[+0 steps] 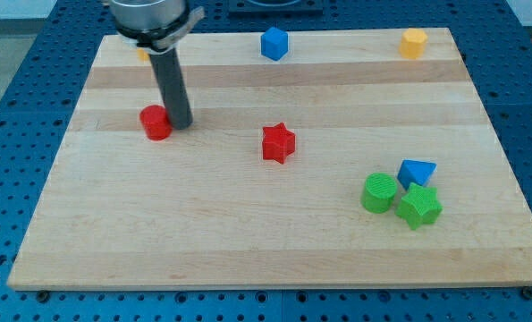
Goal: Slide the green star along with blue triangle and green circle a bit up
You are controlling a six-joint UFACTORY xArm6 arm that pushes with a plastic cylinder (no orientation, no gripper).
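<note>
Three task pieces clustered at the view's lower right: green plastic star (pixel 419 206), blue plastic triangle (pixel 416 171) just above it, green plastic circle (pixel 379 192) just beside on the left, apparently touching (handy for one shared push). Plenty of bare wooden table (pixel 248 233) above the cluster; right edge near, bottom edge not far. Well apart at the upper left, my tip (pixel 181 123) beside a red cylinder (pixel 156 122). No hand fitted, just a rod, nothing grasped. Elsewhere: red star (pixel 279 142), blue cube (pixel 274 43), yellow block (pixel 413 42).
</note>
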